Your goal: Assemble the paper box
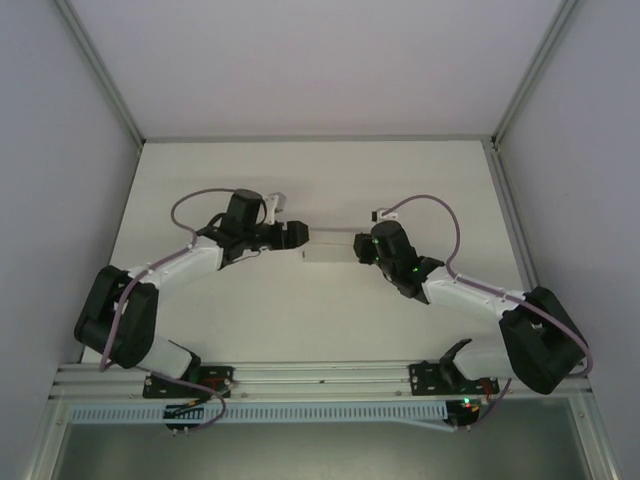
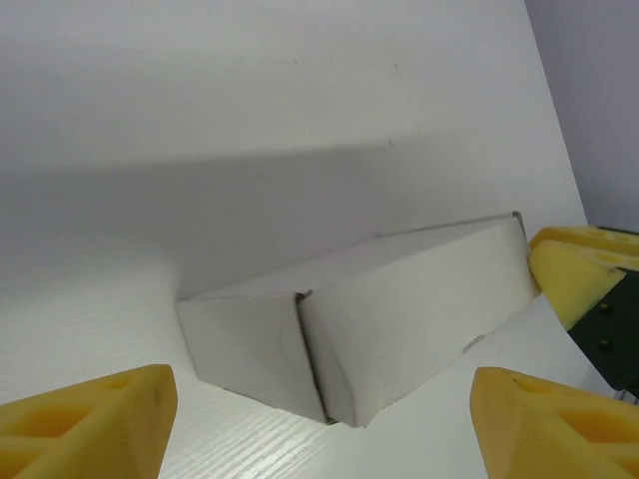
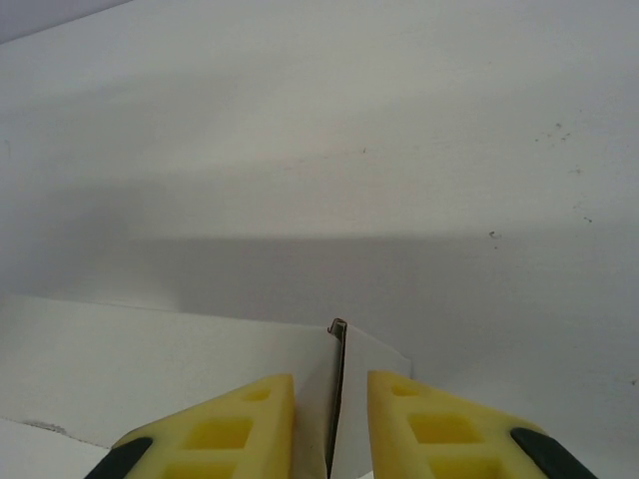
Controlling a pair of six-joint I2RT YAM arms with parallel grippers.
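Note:
The paper box (image 1: 330, 248) is a small, low white box lying on the table between my two grippers. In the left wrist view the paper box (image 2: 379, 309) shows one long side and a near end with a vertical seam. My left gripper (image 1: 298, 237) is at its left end, and there the left gripper (image 2: 319, 424) stands wide open, its yellow fingers clear of the box. My right gripper (image 1: 362, 247) is at the right end. Seen from the right wrist, the right gripper (image 3: 331, 389) straddles the upright end wall of the paper box (image 3: 150, 359), with a narrow gap on each side.
The white table (image 1: 300, 180) is bounded by grey walls left, right and behind. A metal rail (image 1: 320, 378) with both arm bases runs along the near edge. A yellow finger of the right gripper (image 2: 569, 269) shows past the box's far end.

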